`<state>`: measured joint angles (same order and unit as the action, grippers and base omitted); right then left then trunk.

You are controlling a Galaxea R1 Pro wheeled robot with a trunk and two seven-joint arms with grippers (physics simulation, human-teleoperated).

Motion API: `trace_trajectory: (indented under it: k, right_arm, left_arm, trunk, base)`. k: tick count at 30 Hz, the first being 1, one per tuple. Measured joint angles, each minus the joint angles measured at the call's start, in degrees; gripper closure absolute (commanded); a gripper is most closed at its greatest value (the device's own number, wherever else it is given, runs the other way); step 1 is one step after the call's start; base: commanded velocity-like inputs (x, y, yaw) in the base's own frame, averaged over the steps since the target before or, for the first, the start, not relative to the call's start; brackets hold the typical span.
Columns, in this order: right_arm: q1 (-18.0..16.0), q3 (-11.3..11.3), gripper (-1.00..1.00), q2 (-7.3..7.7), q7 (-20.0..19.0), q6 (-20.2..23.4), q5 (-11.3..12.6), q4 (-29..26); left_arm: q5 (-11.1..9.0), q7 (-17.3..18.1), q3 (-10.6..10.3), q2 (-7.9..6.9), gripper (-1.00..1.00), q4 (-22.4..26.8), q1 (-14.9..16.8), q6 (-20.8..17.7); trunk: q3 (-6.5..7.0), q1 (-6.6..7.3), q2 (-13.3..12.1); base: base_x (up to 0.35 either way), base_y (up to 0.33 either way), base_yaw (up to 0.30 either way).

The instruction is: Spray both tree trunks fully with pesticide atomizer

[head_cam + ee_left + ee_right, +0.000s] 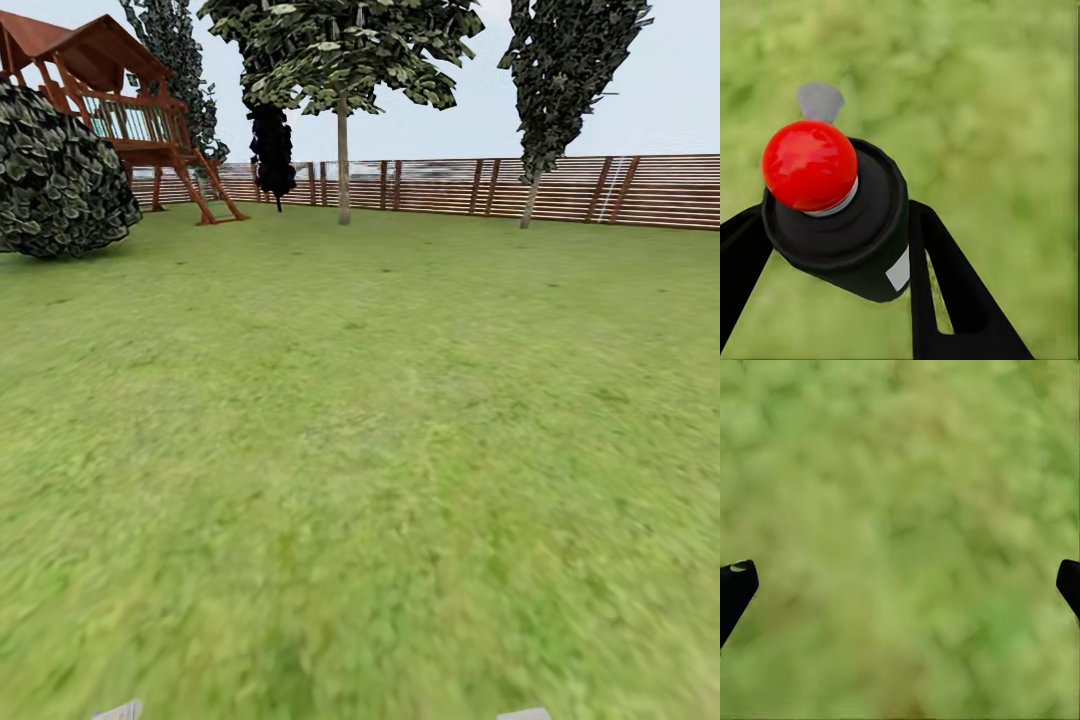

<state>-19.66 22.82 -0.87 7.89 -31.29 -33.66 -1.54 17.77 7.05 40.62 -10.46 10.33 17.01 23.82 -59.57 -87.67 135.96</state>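
My left gripper [840, 251] is shut on the pesticide atomizer [844, 217], a black can with a round red cap [810, 165], held above blurred grass. Its black fingers [945, 292] press the can from both sides. My right gripper [900, 585] is open over grass, with only the two dark fingertips [735, 581] showing at the picture's sides and nothing between them. Far across the garden lawn [360, 450] stands a tree [340, 50] with a slim pale trunk [343, 165]. Another tree [565, 70] with a leaning pale trunk [529, 203] stands to its right by the fence.
A brown slat fence [600, 190] closes the far side. A wooden play tower [120, 110] and a round dark bush [55, 175] are at the far left. A very dark narrow tree [272, 150] stands near the fence. Open grass lies between me and the trees.
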Motion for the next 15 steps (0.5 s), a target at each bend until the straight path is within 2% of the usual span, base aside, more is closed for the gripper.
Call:
trace_trajectory:
  k: [15]
  right_arm:
    - [0.00,0.00,-1.00,0.00,-0.01,0.00,0.00,0.00]
  left_arm:
    - [0.00,0.00,0.00,0.00,1.00,0.01,0.00,0.00]
  trunk:
    - [0.00,0.00,0.00]
  base:
    - [0.338,0.000,0.000]
